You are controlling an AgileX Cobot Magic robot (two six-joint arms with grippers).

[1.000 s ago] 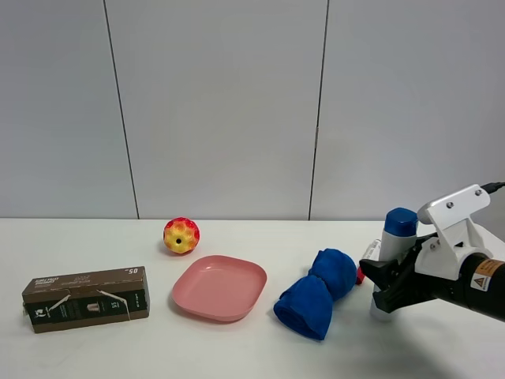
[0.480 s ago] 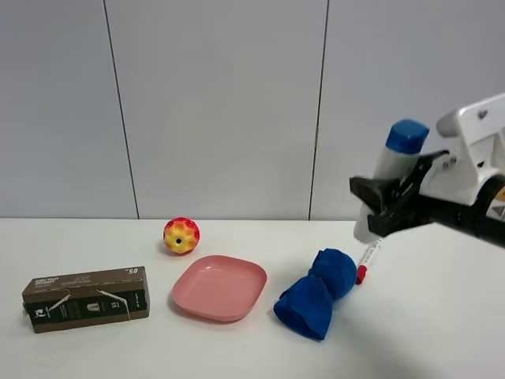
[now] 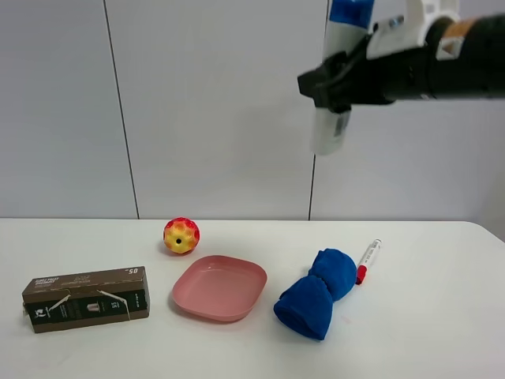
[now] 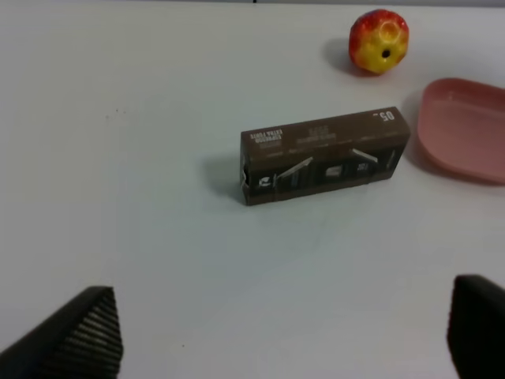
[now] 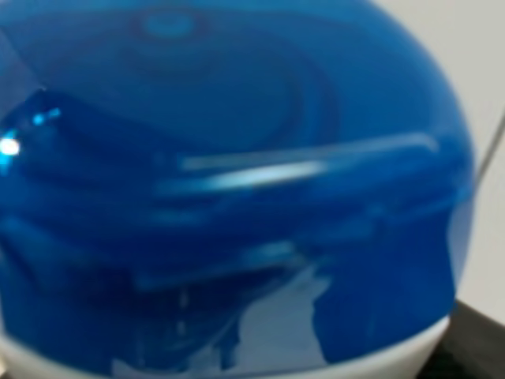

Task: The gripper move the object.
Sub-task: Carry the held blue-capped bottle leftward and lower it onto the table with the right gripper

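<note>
My right gripper (image 3: 335,83) is high in the air at the upper right of the exterior view, shut on the white shampoo bottle (image 3: 331,130). The bottle hangs upright, far above the table, roughly over the blue cloth. Its blue cap (image 3: 349,12) is at the frame's top edge. The right wrist view is filled by the blurred blue cap (image 5: 229,189). My left gripper (image 4: 276,332) is open over bare table, its black fingertips (image 4: 75,335) wide apart, short of the brown box (image 4: 323,156). The left arm does not show in the exterior view.
On the white table lie a brown box (image 3: 85,298) at left, a red-yellow ball (image 3: 181,235), a pink plate (image 3: 219,287), a bundled blue cloth (image 3: 318,294) and a red-capped white marker (image 3: 368,260). The ball (image 4: 379,40) and plate (image 4: 464,130) also show in the left wrist view.
My right gripper has lifted the bottle from the table at the right, up and leftward, to high above the blue cloth. The other things have not moved.
</note>
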